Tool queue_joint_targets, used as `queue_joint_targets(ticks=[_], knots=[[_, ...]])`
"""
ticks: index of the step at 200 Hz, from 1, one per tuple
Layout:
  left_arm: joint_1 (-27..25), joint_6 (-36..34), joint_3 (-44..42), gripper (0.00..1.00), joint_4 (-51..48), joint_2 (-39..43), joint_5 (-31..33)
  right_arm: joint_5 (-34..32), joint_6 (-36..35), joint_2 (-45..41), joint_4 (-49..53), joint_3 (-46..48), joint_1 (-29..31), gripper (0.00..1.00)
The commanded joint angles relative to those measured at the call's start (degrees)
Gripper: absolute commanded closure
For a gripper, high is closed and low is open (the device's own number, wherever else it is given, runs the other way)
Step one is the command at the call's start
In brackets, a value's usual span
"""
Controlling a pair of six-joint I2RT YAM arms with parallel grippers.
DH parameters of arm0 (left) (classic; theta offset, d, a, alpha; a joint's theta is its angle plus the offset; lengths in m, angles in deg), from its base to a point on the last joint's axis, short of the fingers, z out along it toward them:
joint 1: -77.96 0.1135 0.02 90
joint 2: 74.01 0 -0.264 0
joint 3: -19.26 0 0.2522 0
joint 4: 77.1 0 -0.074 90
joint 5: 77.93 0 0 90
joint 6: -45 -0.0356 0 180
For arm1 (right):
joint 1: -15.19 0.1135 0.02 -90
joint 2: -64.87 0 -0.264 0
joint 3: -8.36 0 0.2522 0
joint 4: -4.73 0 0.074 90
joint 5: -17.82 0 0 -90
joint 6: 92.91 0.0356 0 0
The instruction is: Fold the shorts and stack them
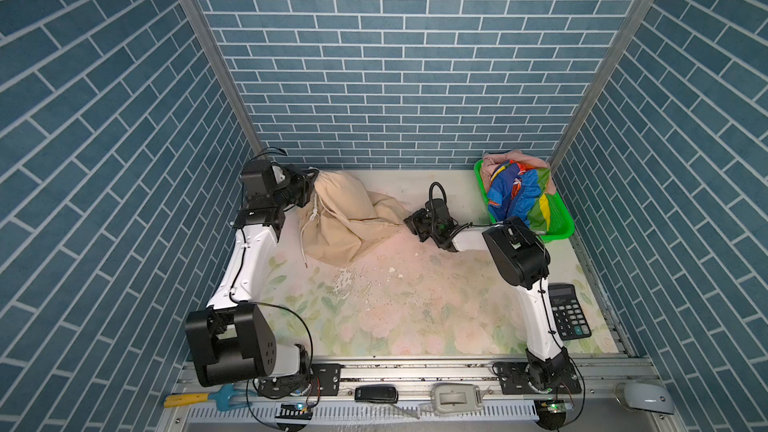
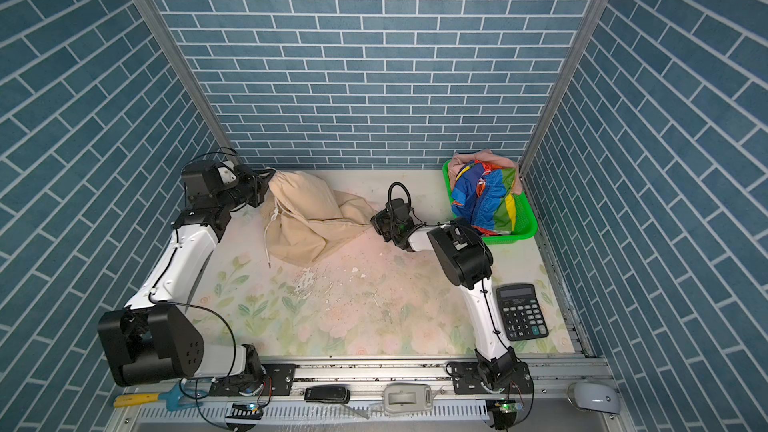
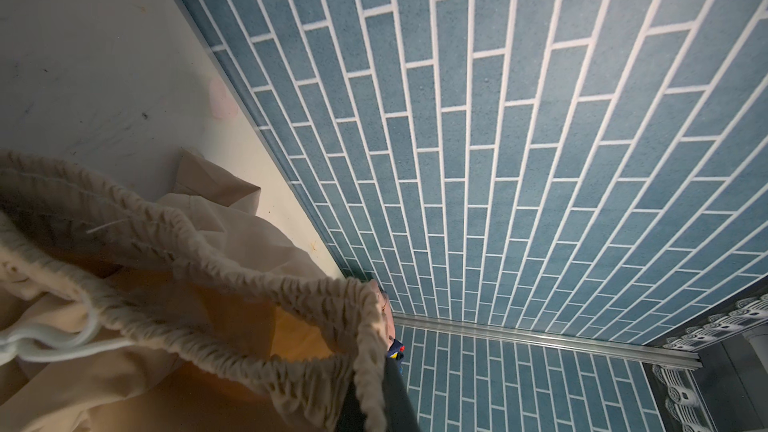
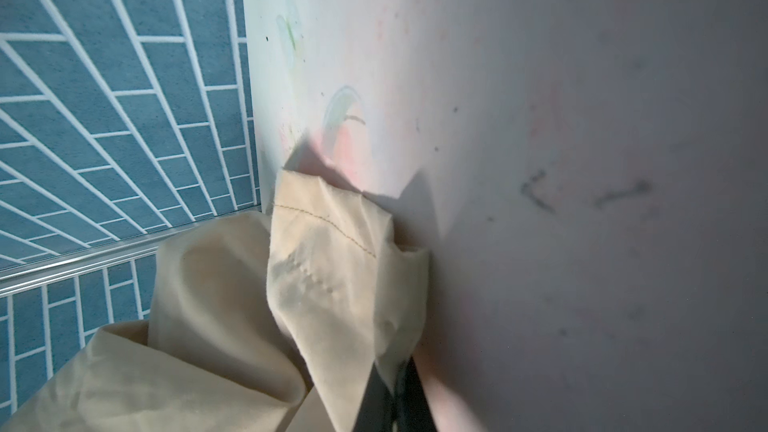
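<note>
Brimming basket: rainbow shorts, pink shorts

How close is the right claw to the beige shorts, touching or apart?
Touching. The right wrist view shows a hem corner of the beige shorts clamped in the shut right gripper, with no gap.

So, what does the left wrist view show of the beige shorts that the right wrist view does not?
Only the left wrist view shows the gathered waistband and the white drawstring. Only the right wrist view shows a stitched hem. Both show the beige shorts, the blue brick wall and the pale table.
</note>
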Motion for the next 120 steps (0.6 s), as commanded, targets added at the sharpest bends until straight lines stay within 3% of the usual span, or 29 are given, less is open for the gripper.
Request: queue_joint_targets(ticks=[1, 48, 120], knots=[[0.7, -3.5, 6.5, 1.0, -2.9, -0.5, -1.5, -0.3, -5.4, -8.4, 3.4, -2.2, -4.4, 1.0], [0.7, -10.0, 20.6, 1.0, -13.9, -5.6, -0.5, 2.6, -21.0, -20.7, 18.6, -13.1, -14.3, 1.0], [-0.4, -14.3, 50.3, 1.0, -24.6, -13.6, 2.6, 2.6, -44.4, -28.4, 46.5, -44.3, -23.5, 1.0]])
